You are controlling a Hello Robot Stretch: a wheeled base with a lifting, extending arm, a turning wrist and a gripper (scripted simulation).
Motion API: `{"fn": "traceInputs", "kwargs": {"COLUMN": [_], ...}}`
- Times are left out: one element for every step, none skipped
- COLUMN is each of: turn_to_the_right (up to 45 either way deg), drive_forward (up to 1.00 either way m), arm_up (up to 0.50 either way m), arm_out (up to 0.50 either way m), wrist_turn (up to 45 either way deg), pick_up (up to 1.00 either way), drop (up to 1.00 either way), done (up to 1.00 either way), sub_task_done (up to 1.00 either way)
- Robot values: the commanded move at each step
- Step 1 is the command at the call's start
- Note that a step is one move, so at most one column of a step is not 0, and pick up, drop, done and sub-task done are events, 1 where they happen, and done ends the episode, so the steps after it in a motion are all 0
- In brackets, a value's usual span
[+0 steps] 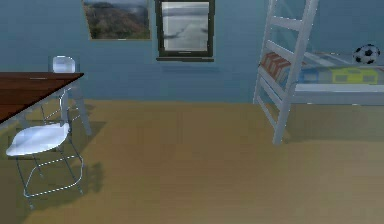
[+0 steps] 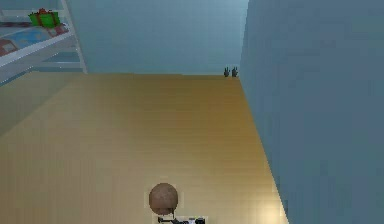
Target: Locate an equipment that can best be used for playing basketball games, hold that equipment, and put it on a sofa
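Observation:
A round brown ball (image 2: 164, 197), like a basketball, hangs at the bottom of the arm side view, above the tan floor. Just under it, at the picture's bottom edge, are the arm's white marked squares (image 2: 190, 220) and the dark gripper (image 2: 170, 214). The gripper holds the ball clear of the floor.
In the forward view, a dark wooden table (image 1: 25, 92) with a white chair (image 1: 45, 140) stands at the left. A white bunk bed with a ladder (image 1: 285, 70) stands at the right, with a black-and-white ball (image 1: 367, 54) on it. A blue wall (image 2: 320, 100) runs close along the arm side view's right.

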Motion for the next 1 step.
{"fn": "traceInputs", "kwargs": {"turn_to_the_right": [0.0], "drive_forward": [0.00], "arm_up": [0.10], "arm_out": [0.00], "wrist_turn": [0.0], "pick_up": [0.00], "drop": [0.00], "done": [0.00], "sub_task_done": [0.00]}}
